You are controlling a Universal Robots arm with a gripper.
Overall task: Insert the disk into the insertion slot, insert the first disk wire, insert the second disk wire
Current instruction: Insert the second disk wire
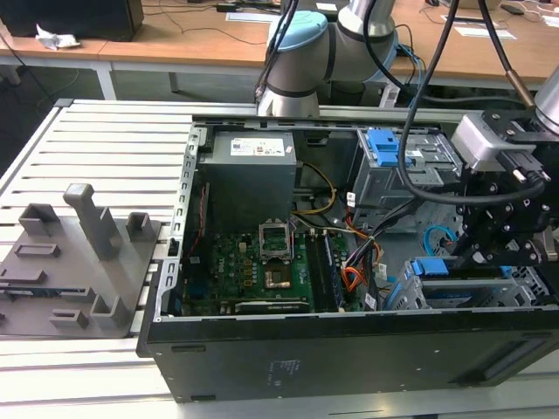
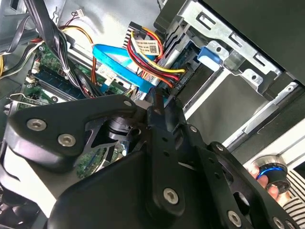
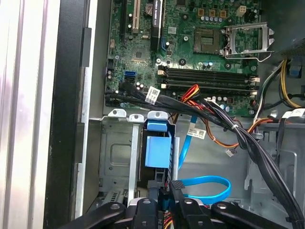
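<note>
- Black gripper [image 1: 489, 253] is seen at the exterior view's right, lowered inside an open computer case [image 1: 349, 349], directly over the drive cage [image 1: 524, 288].
- Blue-framed disk [image 3: 157, 151] is already seated in the slot [image 3: 119, 157] of the silver perforated cage, at the case's lower corner beside the motherboard [image 3: 190, 47].
- In both wrist views the fingertips [image 3: 164, 188] are drawn close together, pinched at a black connector at the disk's rear edge, where a bundle of red, yellow and black wires [image 2: 152, 62] ends.
- Whether the connector is truly gripped or only touched cannot be told.
- A light blue flat cable [image 3: 205, 183] loops just beside the fingers.
- The disk lies straight ahead of the fingertips, its long axis running away from them into the slot, in line with the reach.
</note>
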